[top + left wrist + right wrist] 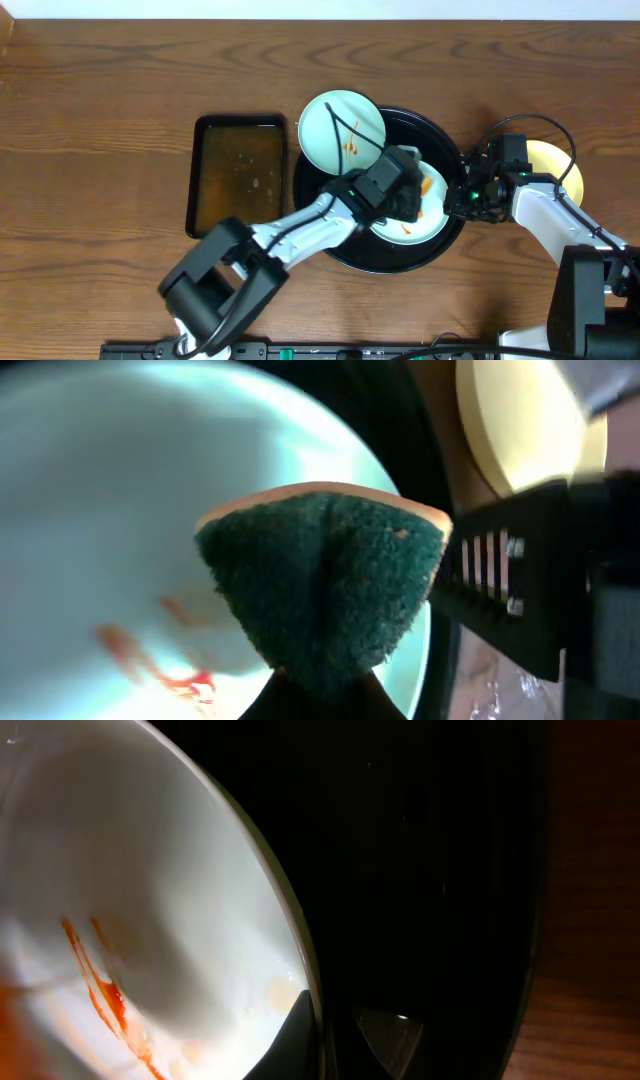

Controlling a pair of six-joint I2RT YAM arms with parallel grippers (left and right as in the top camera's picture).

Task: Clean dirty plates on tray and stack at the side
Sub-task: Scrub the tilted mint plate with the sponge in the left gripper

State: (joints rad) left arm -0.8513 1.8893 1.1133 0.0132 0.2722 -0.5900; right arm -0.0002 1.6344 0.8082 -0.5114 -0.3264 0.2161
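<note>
On the round black tray (pixel 330 235) lies a mint-blue plate (pixel 432 222) smeared with red-orange sauce (pixel 185 682). My left gripper (pixel 412 192) is shut on a green sponge (pixel 325 580) with an orange back, held against this plate (pixel 120 490). My right gripper (pixel 462 197) is shut on the plate's right rim (pixel 300 960), one finger inside the plate and one outside. A second mint-blue plate (pixel 335 125) with sauce streaks rests over the tray's upper-left rim. A pale yellow plate (pixel 560 165) sits on the table right of the tray, partly under my right arm.
A dark rectangular tray (pixel 238 172) with a wet-looking bottom lies left of the round tray. Bare wooden table (pixel 90 120) surrounds everything. My left arm (pixel 290 235) crosses the round tray's lower left; my right arm (pixel 545 215) comes in from the lower right.
</note>
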